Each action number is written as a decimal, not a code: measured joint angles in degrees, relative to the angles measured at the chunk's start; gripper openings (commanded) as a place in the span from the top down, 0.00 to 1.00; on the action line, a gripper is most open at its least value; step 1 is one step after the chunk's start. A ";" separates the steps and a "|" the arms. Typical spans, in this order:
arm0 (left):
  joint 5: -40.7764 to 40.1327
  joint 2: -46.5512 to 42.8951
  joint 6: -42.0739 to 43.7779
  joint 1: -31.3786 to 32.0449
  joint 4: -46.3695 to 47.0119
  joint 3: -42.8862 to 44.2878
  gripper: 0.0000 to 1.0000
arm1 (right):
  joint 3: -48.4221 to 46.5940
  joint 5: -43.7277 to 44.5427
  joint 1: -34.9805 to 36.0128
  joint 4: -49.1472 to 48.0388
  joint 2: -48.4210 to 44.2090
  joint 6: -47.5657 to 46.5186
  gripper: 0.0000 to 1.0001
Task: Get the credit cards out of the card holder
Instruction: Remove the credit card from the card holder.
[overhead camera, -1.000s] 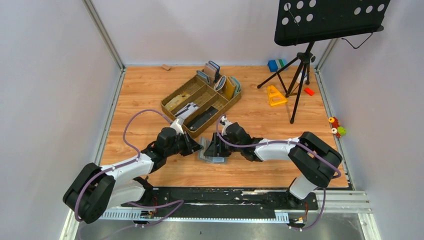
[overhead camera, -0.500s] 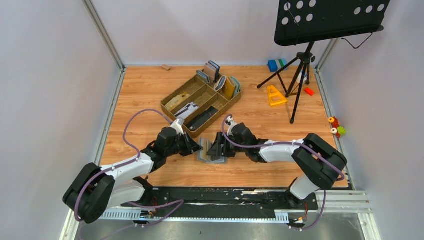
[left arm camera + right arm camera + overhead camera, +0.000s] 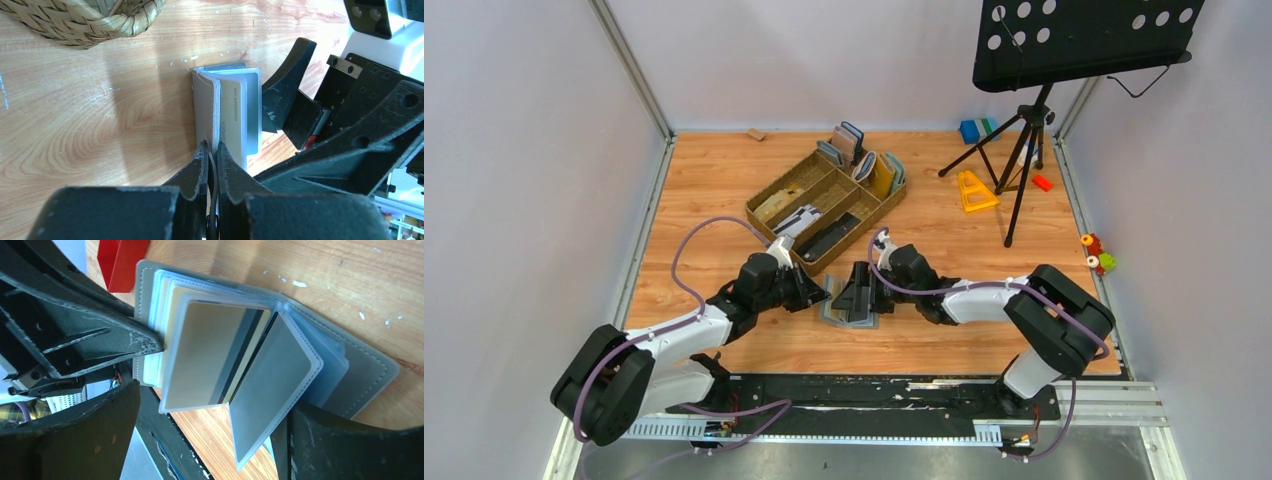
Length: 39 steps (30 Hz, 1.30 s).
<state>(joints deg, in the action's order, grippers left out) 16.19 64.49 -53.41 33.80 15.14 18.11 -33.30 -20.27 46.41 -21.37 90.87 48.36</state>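
The card holder (image 3: 848, 308) lay open on the wooden table (image 3: 724, 180), just in front of the woven tray (image 3: 788, 183), between both grippers. The left gripper (image 3: 210, 150) was pinched narrow on its left cover edge. A gold card (image 3: 210, 350) showed inside a clear sleeve. The right gripper (image 3: 861, 290) stood spread wide, fingers on either side of the fanned sleeves, gripping nothing.

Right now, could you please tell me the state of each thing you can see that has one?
card holder: lying open on the table, clear sleeves fanned out.
gold card: inside a sleeve, not taken out.
left gripper: shut on the card holder's edge.
right gripper: open, fingers either side of the sleeves.
wallets: standing upright in the tray.
music stand: upright.
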 measured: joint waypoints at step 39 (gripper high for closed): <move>1.75 5.16 -0.22 0.20 5.35 -0.90 0.90 | 12.92 -5.77 -5.64 -18.88 -1.16 7.08 0.47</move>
<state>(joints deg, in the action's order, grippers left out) 17.93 69.65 -53.63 34.00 20.49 17.21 -20.38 -26.04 40.77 -40.25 89.71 55.44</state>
